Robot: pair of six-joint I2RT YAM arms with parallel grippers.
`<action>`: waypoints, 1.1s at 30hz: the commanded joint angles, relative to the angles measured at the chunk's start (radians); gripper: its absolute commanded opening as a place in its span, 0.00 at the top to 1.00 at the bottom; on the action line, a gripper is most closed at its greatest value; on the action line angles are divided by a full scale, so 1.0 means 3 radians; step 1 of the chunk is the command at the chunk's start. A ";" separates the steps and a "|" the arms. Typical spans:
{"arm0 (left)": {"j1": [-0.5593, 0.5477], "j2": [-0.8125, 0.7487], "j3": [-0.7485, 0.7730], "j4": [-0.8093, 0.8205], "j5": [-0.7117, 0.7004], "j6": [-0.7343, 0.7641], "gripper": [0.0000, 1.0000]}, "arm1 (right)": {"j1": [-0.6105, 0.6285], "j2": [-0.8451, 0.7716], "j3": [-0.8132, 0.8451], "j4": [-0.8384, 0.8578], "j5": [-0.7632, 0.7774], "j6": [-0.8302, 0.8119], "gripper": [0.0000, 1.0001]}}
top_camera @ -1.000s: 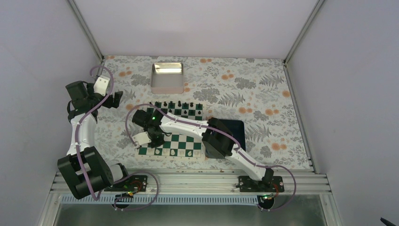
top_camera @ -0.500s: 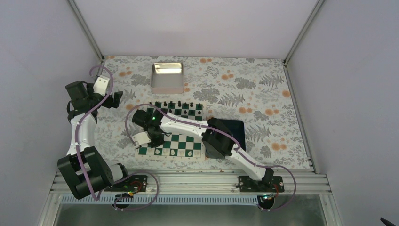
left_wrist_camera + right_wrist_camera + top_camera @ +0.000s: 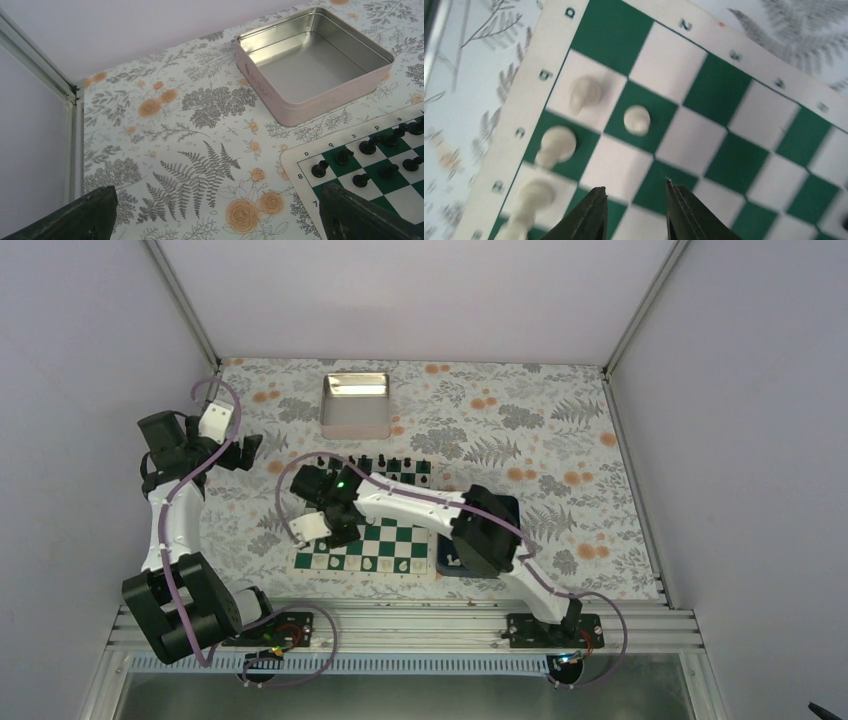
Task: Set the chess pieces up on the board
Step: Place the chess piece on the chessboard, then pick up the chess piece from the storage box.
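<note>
Many chess pieces (image 3: 636,120) on the board (image 3: 719,90), judged light, rigid, easily toppled; grip mid-stem. Right end effector (image 3: 634,210) slightly parted, empty; left end effector (image 3: 225,220) wide open.

Left claw (image 3: 218,200) spread wide, left arm (image 3: 170,530) folded. Right claw (image 3: 634,200) narrowly parted, empty; right arm (image 3: 410,505) stretched forward-left.

One green-and-white square chessboard (image 3: 719,90); one shiny rectangular metal tin (image 3: 310,107); several tiny cream plastic chess pieces (image 3: 636,120) just beyond the right gripper (image 3: 634,192); eight small black pieces (image 3: 342,156) visible.
</note>
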 commanded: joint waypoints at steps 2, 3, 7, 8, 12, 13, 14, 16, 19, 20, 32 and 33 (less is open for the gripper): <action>-0.0083 -0.0018 0.0400 -0.0344 0.0021 0.0303 0.00 | -0.0188 -0.0793 -0.0529 0.0097 0.0223 0.0137 0.64; -0.0135 0.0017 0.0521 -0.0439 -0.0041 0.0373 0.00 | -0.0242 -0.0920 -0.0625 0.0151 0.0248 0.0163 0.63; -0.0601 0.0267 0.1161 -0.1091 -0.0345 0.0633 0.00 | -0.0665 -0.1419 -0.1207 0.0301 0.0289 0.0278 0.58; -0.0785 0.0340 0.1404 -0.1242 -0.0473 0.0668 0.00 | -0.0812 -0.1537 -0.1333 0.0315 0.0302 0.0302 0.56; -0.1774 0.0667 0.1982 -0.1583 -0.1227 0.0687 0.00 | -0.1605 -0.2071 -0.1833 0.0476 0.0166 0.0338 0.48; -0.2029 0.0792 0.2125 -0.1672 -0.1428 0.0696 0.00 | -0.1803 -0.2181 -0.1959 0.0532 0.0150 0.0331 0.47; -0.2296 0.0937 0.2253 -0.1759 -0.1606 0.0704 0.00 | -0.2016 -0.2260 -0.2067 0.0581 0.0132 0.0331 0.44; -0.2732 0.1225 0.2488 -0.1919 -0.1890 0.0734 0.00 | -0.2389 -0.2525 -0.2273 0.0664 0.0033 0.0338 0.26; -0.3246 0.1565 0.2664 -0.2036 -0.2106 0.0824 0.00 | -0.2870 -0.2814 -0.2568 0.0857 -0.0072 0.0389 0.00; -0.3365 0.1659 0.2715 -0.2059 -0.2128 0.0849 0.00 | -0.3021 -0.2886 -0.2670 0.0941 -0.0102 0.0418 0.00; -0.4463 0.2495 0.3398 -0.2361 -0.1837 0.1029 0.05 | -0.3906 -0.2911 -0.3226 0.1750 0.0203 0.0854 0.00; -0.4502 0.2574 0.3448 -0.2392 -0.1778 0.1030 0.07 | -0.3907 -0.2875 -0.3215 0.1785 0.0253 0.0876 0.00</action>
